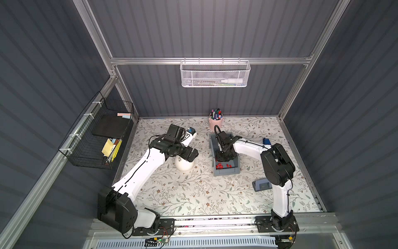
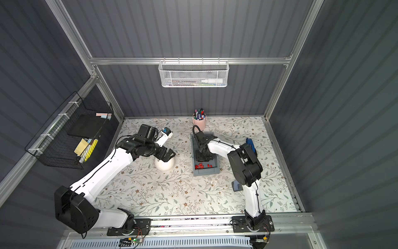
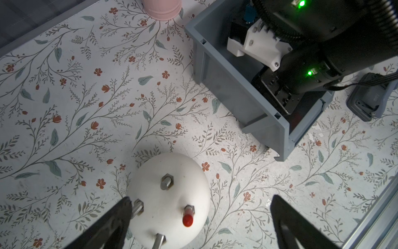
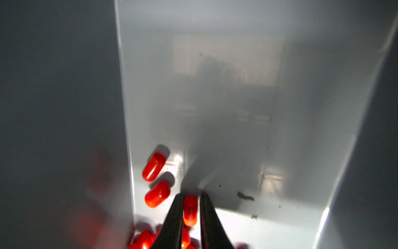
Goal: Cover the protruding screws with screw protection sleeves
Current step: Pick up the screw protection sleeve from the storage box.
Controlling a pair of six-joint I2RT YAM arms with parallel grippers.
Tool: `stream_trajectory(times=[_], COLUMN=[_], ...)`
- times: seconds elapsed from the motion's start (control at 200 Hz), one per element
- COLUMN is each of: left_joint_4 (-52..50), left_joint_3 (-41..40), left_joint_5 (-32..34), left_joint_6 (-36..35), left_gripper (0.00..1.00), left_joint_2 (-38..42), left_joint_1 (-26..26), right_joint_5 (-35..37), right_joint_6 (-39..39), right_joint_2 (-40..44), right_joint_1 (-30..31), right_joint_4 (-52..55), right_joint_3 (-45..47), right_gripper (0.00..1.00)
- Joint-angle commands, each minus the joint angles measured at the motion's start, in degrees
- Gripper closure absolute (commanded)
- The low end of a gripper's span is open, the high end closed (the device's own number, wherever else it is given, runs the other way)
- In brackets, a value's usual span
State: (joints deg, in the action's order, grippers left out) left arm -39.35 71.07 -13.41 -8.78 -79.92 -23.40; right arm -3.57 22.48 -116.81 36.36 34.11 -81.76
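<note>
Looking in a top view, the right gripper [image 1: 223, 159] is low inside the grey bin [image 1: 227, 173], just beside the loose red sleeves [image 1: 221, 166]. The left gripper [image 1: 192, 155] hangs over the white dome [image 1: 184, 167], well apart from the bin, so the right arm is the nearer one to the sleeves. From the left wrist, the left fingers [image 3: 112, 224] stand wide spread and hold nothing; the dome carries four screws [image 3: 167, 182], one already wearing a sleeve, three bare. From the right wrist, one sleeve [image 4: 190, 210] lies between the right fingers [image 4: 172, 215], its long axis along them. The gap is narrow, but I cannot tell if they pinch it.
</note>
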Motion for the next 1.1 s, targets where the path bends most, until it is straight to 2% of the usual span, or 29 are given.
stream_trajectory(times=[0.0,0.63,1.096], left_joint_4=[-0.4,-0.4,0.1], left_joint_3=[-0.8,-1.0,-0.1], left_joint_5=[-0.7,-1.0,-2.0], left_joint_6=[-0.7,-0.5,0.4], left_gripper=[0.01,0.01,0.01], left_joint_2=[0.4,-0.4,-1.5], left_joint_1=[0.0,0.0,0.0], right_joint_5=[0.1,0.2,1.1], right_joint_6=[-0.3,-1.9,-2.5], right_joint_2=[-0.6,-1.4,-0.5], right_joint_1=[0.1,0.1,0.1], right_joint_4=[1.2,2.6,2.6], right_joint_3=[-1.6,-1.4,-2.5], right_gripper=[0.79,0.78,0.89])
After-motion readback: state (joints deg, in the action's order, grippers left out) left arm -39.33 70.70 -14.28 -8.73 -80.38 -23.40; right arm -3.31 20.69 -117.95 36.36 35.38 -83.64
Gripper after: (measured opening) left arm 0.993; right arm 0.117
